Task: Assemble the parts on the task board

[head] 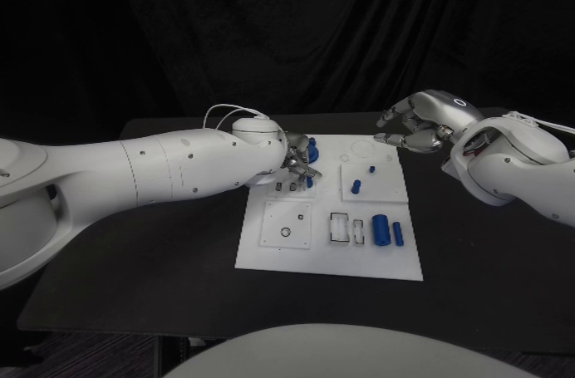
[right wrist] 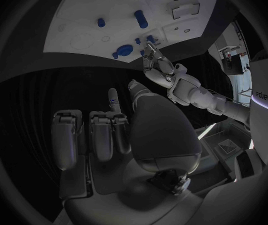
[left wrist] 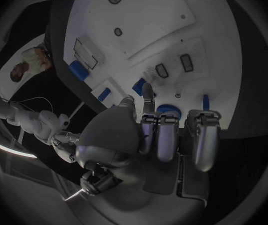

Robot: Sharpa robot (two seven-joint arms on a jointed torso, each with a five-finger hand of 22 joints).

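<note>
Left hand: your left hand (head: 292,164) sits over the upper left of the task board (head: 330,262) in the head view, fingers curled down among the blue parts there. The left wrist view shows the fingers (left wrist: 171,135) side by side above a round blue part (left wrist: 169,110); whether they pinch anything, you cannot tell.

Right hand: your right hand (head: 420,122) hovers off the board's upper right corner, fingers loosely curled and apart, holding nothing.

Parts: a blue peg (head: 312,150) stands just beside the left fingers; two blue cylinders (head: 387,229) lie in the lower right of the board, next to two rectangular slots (head: 347,228).

Step in hand: probably seating or picking the part under the left hand.

How to do it well: keep the wrist steady, lower straight down, and avoid brushing the neighbouring peg. Check the wrist view before closing the fingers.

Right arm: leave it parked clear of the board's edge.
</note>
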